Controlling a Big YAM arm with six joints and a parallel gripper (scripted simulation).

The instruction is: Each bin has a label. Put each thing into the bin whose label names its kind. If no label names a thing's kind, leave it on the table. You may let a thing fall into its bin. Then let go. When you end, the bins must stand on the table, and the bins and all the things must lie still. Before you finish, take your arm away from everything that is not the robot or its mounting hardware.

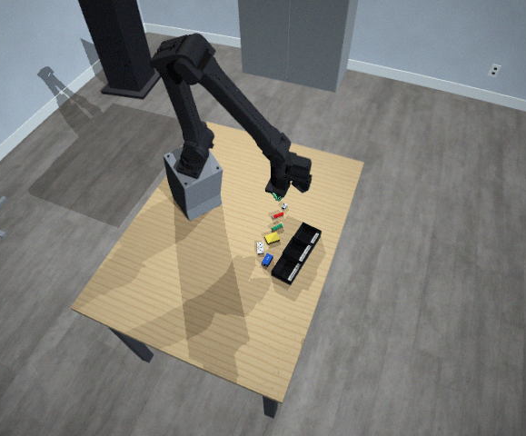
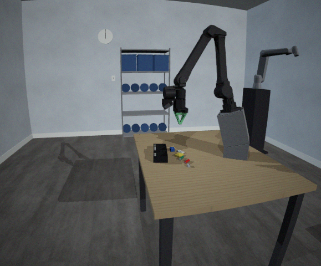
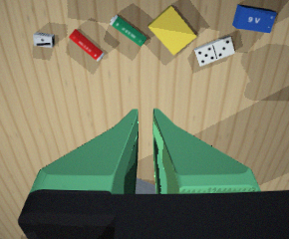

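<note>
Above the table (image 1: 169, 300), closed, empty end effector (image 3: 144, 134), seemingly high.

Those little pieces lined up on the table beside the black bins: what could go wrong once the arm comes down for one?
They lie close together: the red piece beside the green piece, the yellow block near the domino. Descending fingers could nudge a neighbour. The gripper hangs high above them, shut and empty, so it must open first. The bins are narrow; a drop could miss.
</note>
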